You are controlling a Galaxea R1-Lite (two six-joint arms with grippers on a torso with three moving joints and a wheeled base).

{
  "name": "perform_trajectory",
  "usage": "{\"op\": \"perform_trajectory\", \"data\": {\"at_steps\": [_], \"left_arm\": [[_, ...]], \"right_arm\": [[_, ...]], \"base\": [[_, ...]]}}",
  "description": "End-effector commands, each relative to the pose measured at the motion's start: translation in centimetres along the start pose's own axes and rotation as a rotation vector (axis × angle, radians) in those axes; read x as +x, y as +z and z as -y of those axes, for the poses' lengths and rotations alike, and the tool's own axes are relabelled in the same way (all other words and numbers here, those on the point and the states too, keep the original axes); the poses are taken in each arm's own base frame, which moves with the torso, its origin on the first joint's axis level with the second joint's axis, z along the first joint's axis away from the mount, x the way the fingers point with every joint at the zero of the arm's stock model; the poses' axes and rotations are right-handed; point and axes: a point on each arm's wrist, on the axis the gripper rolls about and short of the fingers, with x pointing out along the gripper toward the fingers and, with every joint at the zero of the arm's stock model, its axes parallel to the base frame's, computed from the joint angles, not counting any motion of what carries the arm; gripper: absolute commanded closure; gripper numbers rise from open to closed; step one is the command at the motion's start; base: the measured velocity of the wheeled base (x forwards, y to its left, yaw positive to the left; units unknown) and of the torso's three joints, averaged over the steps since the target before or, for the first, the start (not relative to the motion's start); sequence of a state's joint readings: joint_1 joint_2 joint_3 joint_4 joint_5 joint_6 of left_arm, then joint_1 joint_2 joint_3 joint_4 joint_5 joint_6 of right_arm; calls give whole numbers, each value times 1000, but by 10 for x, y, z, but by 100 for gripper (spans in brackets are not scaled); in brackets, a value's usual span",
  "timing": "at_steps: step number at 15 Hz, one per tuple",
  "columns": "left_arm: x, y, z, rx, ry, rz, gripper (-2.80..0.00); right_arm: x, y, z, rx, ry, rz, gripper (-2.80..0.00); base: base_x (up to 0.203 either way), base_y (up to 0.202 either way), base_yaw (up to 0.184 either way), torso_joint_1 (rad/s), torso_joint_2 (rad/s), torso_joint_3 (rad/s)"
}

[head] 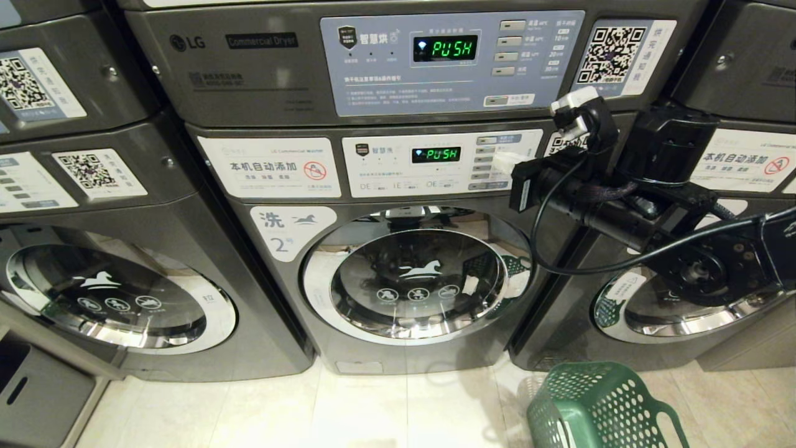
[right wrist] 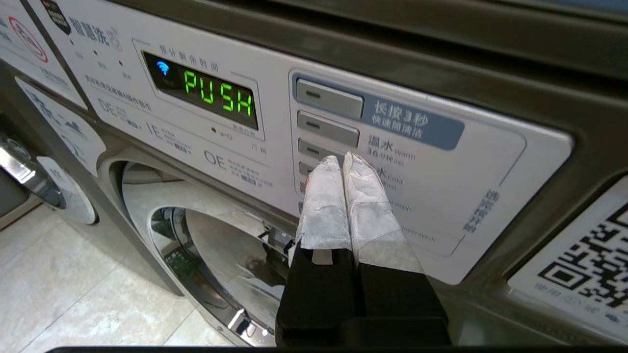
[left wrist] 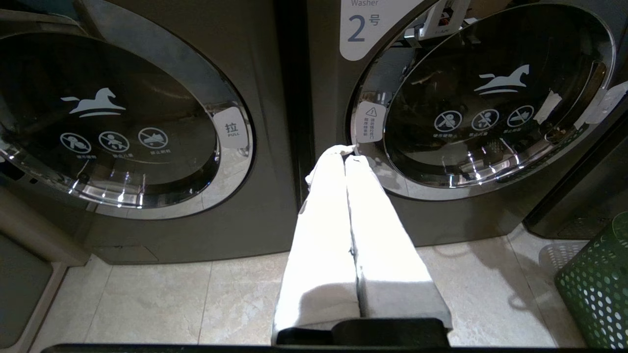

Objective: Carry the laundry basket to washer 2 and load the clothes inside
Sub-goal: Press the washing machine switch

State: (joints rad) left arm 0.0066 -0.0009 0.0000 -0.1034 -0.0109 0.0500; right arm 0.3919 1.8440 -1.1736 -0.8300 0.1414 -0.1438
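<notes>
Washer 2 [head: 410, 280] stands in the middle with its "2" label [head: 292, 230] and its round glass door [left wrist: 490, 98] looking closed. My right gripper [right wrist: 341, 159] is shut with nothing between its white-wrapped fingers. Its tips sit at the column of grey buttons [right wrist: 326, 128] on that washer's control panel, right of the green "PUSH" display [right wrist: 218, 95]; the head view shows this too, with the right gripper [head: 507, 163] at the panel. My left gripper [left wrist: 346, 153] is shut and empty, hanging low before the gap left of washer 2. The laundry basket [head: 597, 407] stands on the floor at the front right. The clothes are out of view.
A like washer [head: 118, 298] stands to the left and another [head: 678, 311] to the right. A dryer [head: 348, 59] with its own "PUSH" display sits on top. Pale tiled floor [head: 311, 410] lies in front, with a grey box [head: 37, 392] at the far left.
</notes>
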Motion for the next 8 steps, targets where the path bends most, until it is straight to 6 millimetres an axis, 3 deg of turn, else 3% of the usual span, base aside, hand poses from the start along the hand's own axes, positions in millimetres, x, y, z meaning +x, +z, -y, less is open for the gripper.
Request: {"op": "perform_trajectory", "data": {"at_steps": [1,8], "left_arm": [[2,-11,1,0,-2,-40,0],[2,-11,1,0,-2,-40,0]], "right_arm": [[6,-1,1,-2,-1,10,0],[18,-15,-1,0,1,-16,0]], "base": [[0,0,0,0,0,0],[0,0,0,0,0,0]]}}
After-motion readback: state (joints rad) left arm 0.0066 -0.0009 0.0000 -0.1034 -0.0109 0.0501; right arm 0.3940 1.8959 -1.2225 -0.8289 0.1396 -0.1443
